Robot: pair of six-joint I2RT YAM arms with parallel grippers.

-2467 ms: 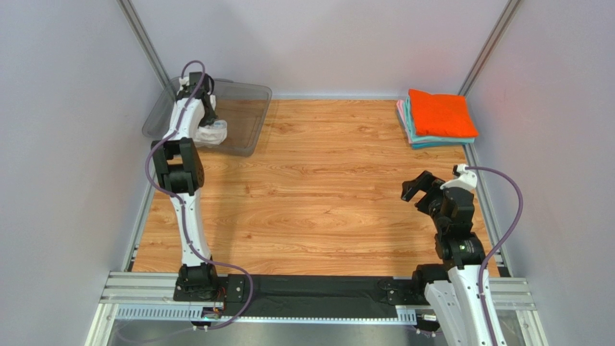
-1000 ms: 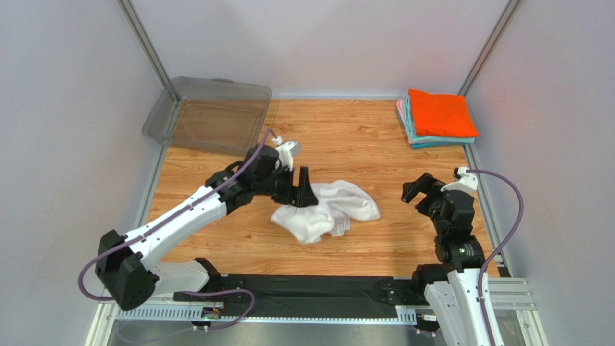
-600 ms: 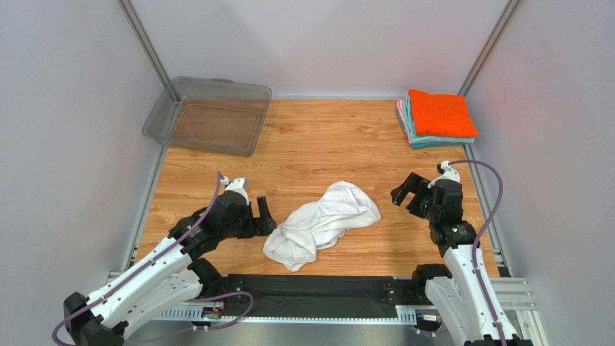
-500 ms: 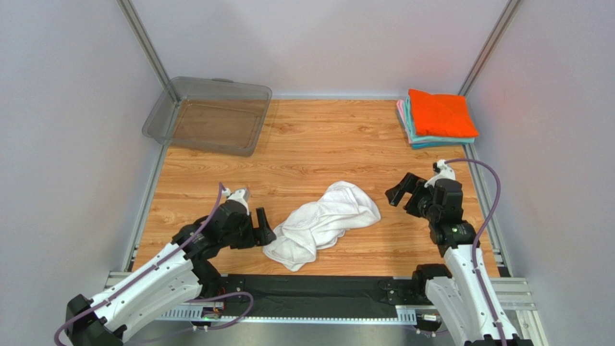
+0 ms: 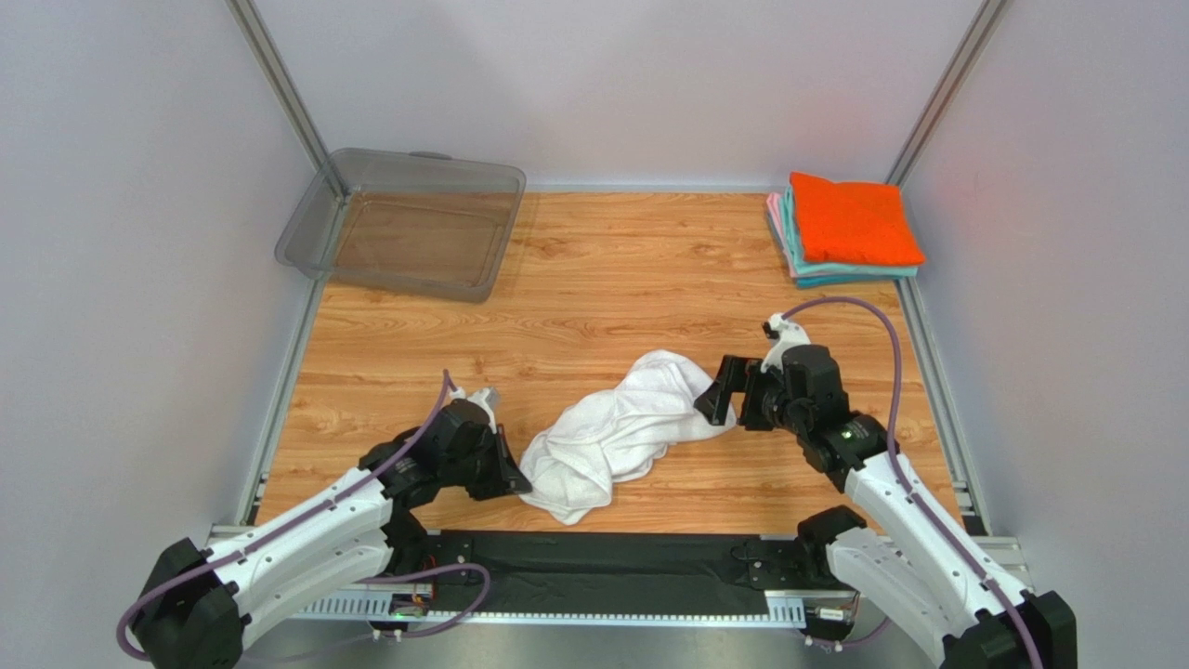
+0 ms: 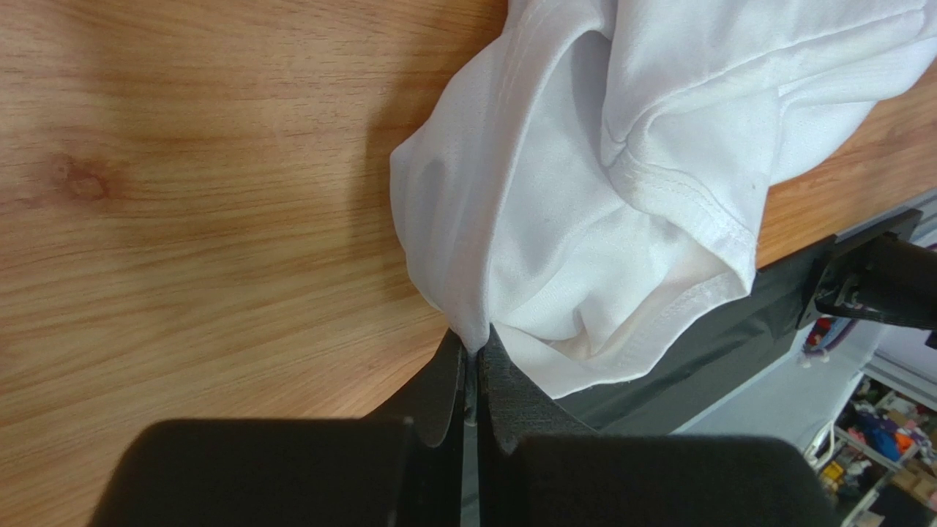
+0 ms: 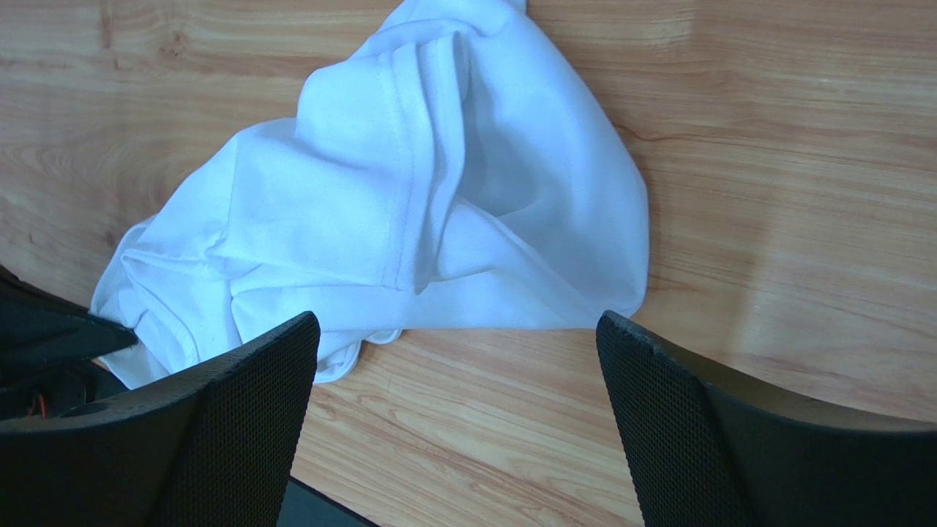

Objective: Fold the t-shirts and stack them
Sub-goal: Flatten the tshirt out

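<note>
Close to the table's near edge, the left gripper [image 6: 475, 368] is pinched on the edge of the crumpled white t-shirt [image 5: 621, 432]. The right gripper [image 7: 453, 329] hangs spread wide over the shirt's right end. Bare wooden table [image 5: 614, 286] stretches beyond, with the folded shirts [image 5: 854, 223] at the far right and the bin [image 5: 314, 230] at the far left.

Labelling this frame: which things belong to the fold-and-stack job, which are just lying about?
Job: white t-shirt; left gripper, shut on its edge; right gripper, open, at its other end; folded stack, orange on top.
Lying about: clear grey bin.
</note>
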